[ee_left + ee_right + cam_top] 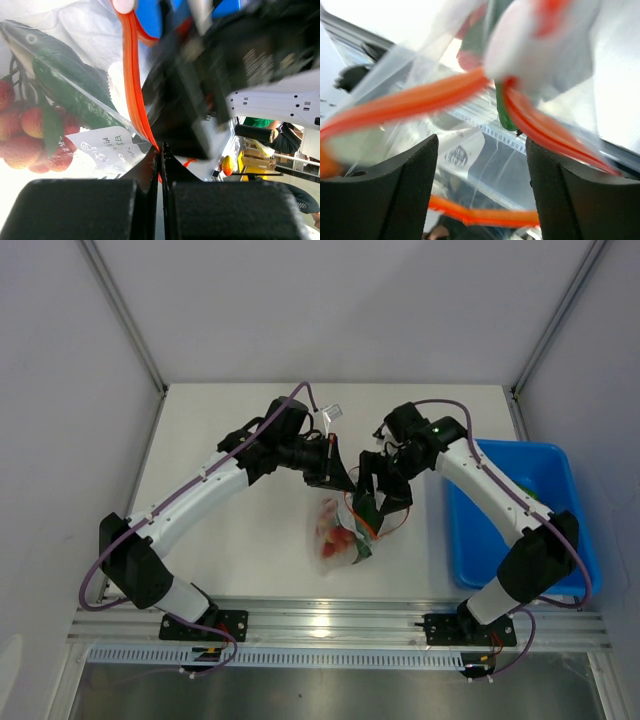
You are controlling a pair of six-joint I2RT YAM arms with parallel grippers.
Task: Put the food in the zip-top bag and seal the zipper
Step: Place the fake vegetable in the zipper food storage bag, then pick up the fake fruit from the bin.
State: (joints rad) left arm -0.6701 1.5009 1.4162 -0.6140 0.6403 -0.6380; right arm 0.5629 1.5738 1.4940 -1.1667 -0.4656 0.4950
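Firmly, left end effector (pixel 160 152) pinches the zipper (pixel 131 75) edge

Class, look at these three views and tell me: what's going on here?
Both arms meet over the zip-top bag mid-table. The left gripper is shut on the orange zipper. The right gripper is open, with the strip's two sides spread apart around its fingers. Red lychees and a green pepper are already inside; the mouth is not sealed.
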